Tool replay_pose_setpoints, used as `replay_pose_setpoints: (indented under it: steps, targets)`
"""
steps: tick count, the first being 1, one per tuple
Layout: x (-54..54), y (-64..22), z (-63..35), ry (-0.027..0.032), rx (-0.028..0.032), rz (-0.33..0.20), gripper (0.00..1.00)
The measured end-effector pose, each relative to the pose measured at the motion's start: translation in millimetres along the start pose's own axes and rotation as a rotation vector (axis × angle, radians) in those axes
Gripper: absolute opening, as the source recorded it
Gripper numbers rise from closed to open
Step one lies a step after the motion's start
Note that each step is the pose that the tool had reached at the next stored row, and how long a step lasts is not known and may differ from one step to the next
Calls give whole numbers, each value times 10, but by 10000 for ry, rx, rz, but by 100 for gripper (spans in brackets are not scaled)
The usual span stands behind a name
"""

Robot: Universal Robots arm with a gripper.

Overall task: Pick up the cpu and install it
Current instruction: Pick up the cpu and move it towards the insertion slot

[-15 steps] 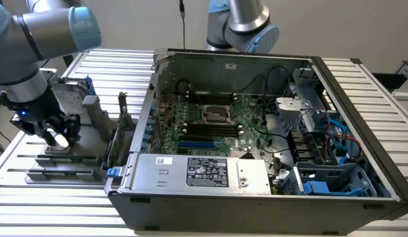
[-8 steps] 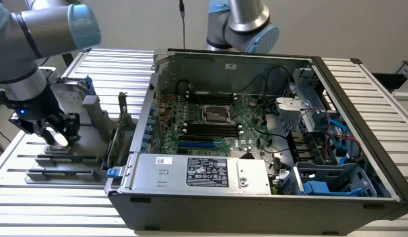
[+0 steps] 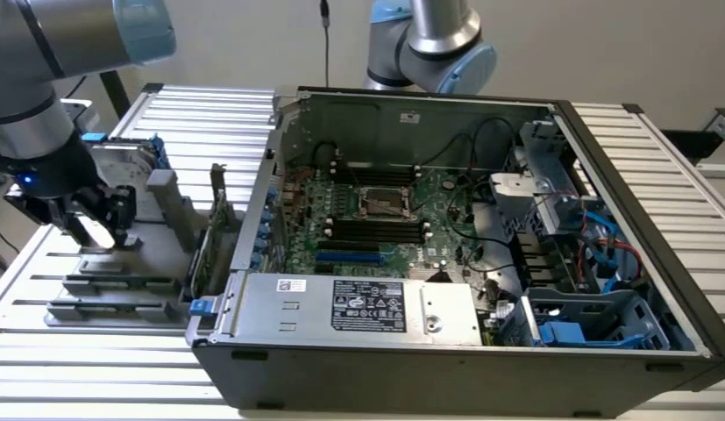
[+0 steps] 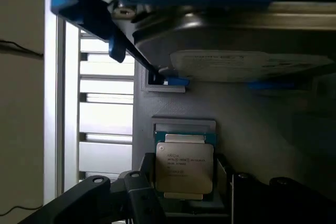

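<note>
The cpu (image 4: 184, 169) is flat between the gripper's jaws, metal lid up, at a shallow pocket of the grey fixture (image 4: 262, 129), which is there to keep it square for a straight-down pick. The gripper (image 4: 185, 179) hangs over that pocket with its jaws apart, 1 on either side of the chip. Whether they press on it is hard to judge. The hard drive (image 4: 236, 40) stands on the fixture, just past the pocket. Beside the fixture on the counter (image 3: 58, 368) sits the open computer case (image 3: 456, 351), socket (image 3: 380, 203) facing up.
</note>
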State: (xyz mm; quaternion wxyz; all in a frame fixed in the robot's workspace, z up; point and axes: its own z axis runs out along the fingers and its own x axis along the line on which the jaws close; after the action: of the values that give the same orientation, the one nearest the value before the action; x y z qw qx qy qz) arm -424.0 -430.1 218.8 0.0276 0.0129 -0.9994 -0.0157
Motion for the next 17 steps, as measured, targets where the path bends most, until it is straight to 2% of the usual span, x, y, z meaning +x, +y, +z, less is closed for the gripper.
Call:
replay_pose_setpoints:
  steps: [17]
  targets:
    - [-199, 19, -783, 30, -2, 1, 55]
